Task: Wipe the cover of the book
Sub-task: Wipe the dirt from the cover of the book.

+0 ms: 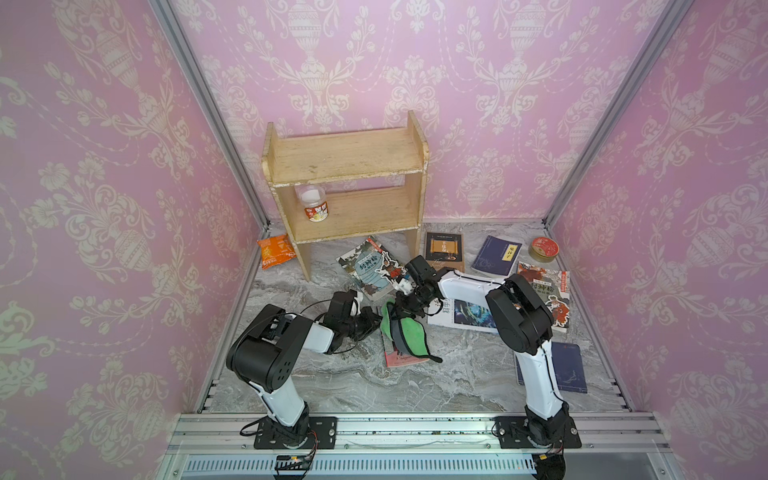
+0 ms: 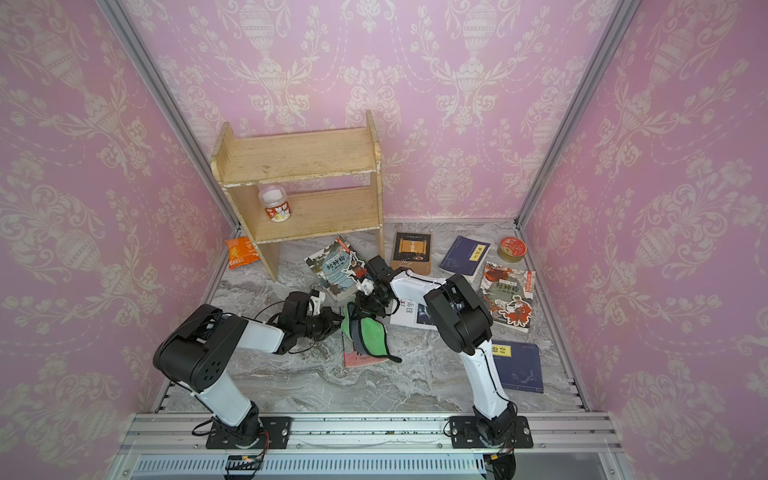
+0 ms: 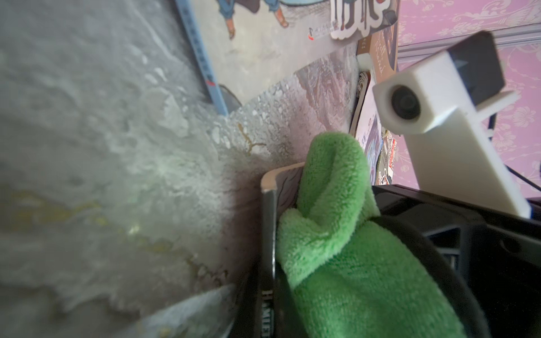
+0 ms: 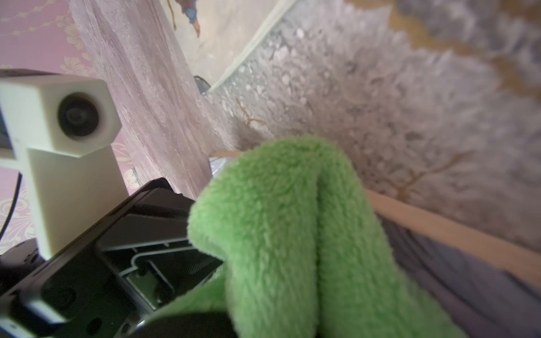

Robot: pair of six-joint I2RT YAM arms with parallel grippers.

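Observation:
The book [image 1: 401,359] lies mid-table with a pink cover edge showing in both top views [image 2: 361,358]. A green cloth [image 1: 405,334] with dark trim is draped over it. My left gripper [image 1: 373,322] is shut on the book's dark spine [image 3: 268,263], seen edge-on in the left wrist view. From the far side, my right gripper [image 1: 405,307] is shut on the bunched cloth [image 4: 292,234], which hides its fingertips. In the right wrist view the book's dark cover [image 4: 468,278] shows beside the cloth.
A wooden shelf [image 1: 345,187] with a jar [image 1: 313,203] stands at the back. An orange snack packet [image 1: 276,251] lies to its left. Several other books lie around the arms, such as an illustrated one [image 1: 372,268] and a blue one [image 1: 571,365]. At the back right sits a red tin [image 1: 544,248].

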